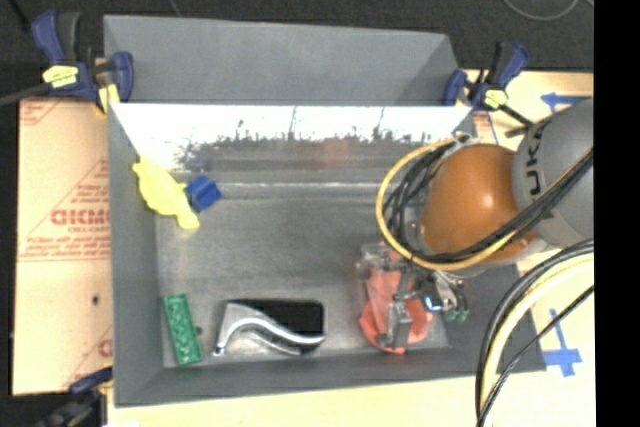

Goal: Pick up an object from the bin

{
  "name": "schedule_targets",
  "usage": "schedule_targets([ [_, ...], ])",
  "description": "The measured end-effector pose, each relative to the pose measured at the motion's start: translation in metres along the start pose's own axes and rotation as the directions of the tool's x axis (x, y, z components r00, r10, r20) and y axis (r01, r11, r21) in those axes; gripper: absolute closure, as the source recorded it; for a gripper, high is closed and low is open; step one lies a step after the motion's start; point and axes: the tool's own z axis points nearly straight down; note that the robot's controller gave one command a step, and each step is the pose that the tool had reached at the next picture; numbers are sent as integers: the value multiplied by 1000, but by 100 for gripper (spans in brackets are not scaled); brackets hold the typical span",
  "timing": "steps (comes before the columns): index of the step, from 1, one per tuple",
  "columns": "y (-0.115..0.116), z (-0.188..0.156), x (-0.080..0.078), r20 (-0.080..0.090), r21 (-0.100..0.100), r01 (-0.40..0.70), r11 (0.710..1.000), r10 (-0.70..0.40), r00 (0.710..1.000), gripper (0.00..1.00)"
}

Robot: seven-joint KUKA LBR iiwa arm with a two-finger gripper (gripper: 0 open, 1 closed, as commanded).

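Grey bin (300, 215) on tan cardboard. Down in its near right corner the hand (405, 313) is set on a red thing (374, 303); whether it is apart or clamped I cannot tell. The red thing's long axis runs roughly from the far wall toward the near wall. Left of it, along the near wall, lies a black-and-silver tool (270, 327), then a green strip (183, 328). Well apart, at the far left, a yellow toy (160, 190) touches a blue piece (203, 194).

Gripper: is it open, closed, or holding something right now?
Gripper: cannot be told whether open or closed; it is down at the red object in the lower right corner of the bin.
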Motion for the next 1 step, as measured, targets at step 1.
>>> schedule_targets([
  [1,-1,2,0,-1,0,76,997,-76,997,0],
])
